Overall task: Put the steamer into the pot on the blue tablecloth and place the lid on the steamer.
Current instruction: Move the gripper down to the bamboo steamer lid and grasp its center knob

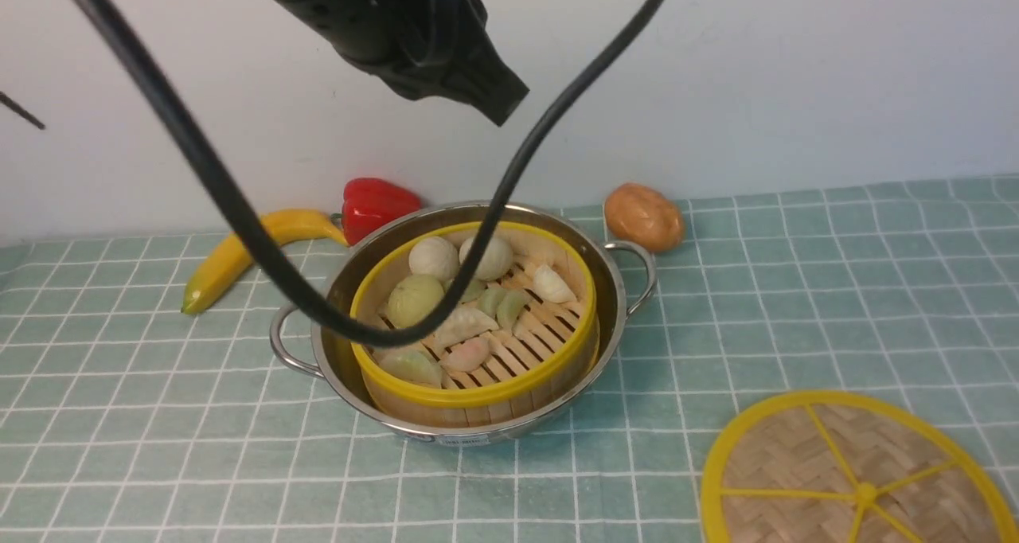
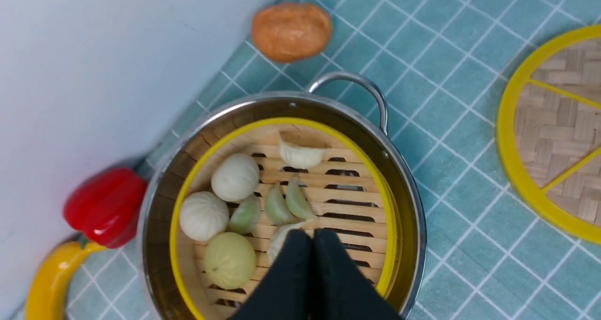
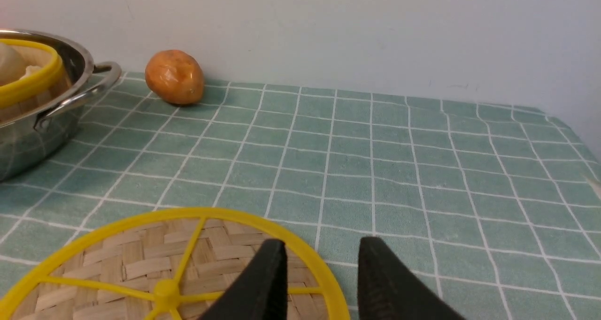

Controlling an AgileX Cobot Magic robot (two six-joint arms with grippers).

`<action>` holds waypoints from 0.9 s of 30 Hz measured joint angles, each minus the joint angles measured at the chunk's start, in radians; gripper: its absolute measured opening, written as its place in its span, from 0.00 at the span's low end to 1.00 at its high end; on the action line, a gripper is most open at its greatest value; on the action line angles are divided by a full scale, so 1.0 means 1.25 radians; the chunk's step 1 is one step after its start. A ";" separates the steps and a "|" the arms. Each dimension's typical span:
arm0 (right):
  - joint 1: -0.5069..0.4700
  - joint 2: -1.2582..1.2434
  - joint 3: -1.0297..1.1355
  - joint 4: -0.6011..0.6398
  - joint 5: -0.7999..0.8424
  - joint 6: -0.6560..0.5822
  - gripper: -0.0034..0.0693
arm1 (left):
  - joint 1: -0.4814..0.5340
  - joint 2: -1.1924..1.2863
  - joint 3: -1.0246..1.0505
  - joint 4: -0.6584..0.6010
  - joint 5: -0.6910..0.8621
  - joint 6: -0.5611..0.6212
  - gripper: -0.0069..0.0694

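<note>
The steamer, with pale buns and dumplings inside, sits in the steel pot on the blue tablecloth. It also shows in the left wrist view. The lid lies flat on the cloth at the front right, apart from the pot. My left gripper hangs high above the pot; in its wrist view its fingers are pressed together and hold nothing. My right gripper is open over the lid, its fingers well above the lid's yellow rim. It is out of the front view.
A banana and a red pepper lie behind the pot on the left. A brown potato lies behind it on the right by the wall. A black cable loops down in front of the pot.
</note>
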 joint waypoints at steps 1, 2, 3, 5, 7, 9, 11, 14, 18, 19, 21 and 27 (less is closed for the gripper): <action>0.000 0.000 0.000 0.000 0.000 0.000 0.38 | 0.000 -0.004 0.000 0.000 0.000 0.000 0.06; 0.000 0.000 0.000 0.000 0.000 0.000 0.38 | 0.000 -0.006 0.000 0.000 0.000 0.000 0.06; 0.000 0.000 0.000 0.000 0.000 0.000 0.38 | 0.000 -0.008 0.000 0.001 0.000 0.000 0.06; 0.000 0.000 0.000 0.000 0.000 0.000 0.38 | 0.000 -0.008 0.000 0.001 -0.001 -0.003 0.06; 0.000 0.000 0.000 0.000 -0.001 0.000 0.38 | 0.000 -0.011 0.007 0.000 -0.014 -0.006 0.06; 0.000 0.000 0.000 0.000 -0.001 0.000 0.38 | 0.008 -0.035 0.050 0.001 -0.074 0.002 0.06; 0.000 0.000 0.000 0.000 -0.001 0.000 0.38 | 0.022 -0.064 0.101 -0.004 -0.130 0.013 0.07; 0.000 0.000 0.000 0.000 -0.001 0.000 0.38 | 0.107 -0.175 0.285 -0.046 -0.323 0.019 0.07; 0.000 0.000 0.000 0.000 -0.001 0.000 0.38 | 0.232 -0.311 0.498 -0.137 -0.516 0.023 0.08; 0.000 0.000 0.000 0.000 -0.001 0.000 0.38 | 0.287 -0.374 0.610 -0.173 -0.593 0.031 0.08; 0.000 0.000 0.000 0.000 -0.001 0.000 0.38 | 0.341 -0.447 0.750 -0.203 -0.663 0.037 0.08; 0.000 0.000 0.000 0.000 -0.001 0.000 0.38 | 0.443 -0.700 1.108 -0.233 -0.755 0.044 0.09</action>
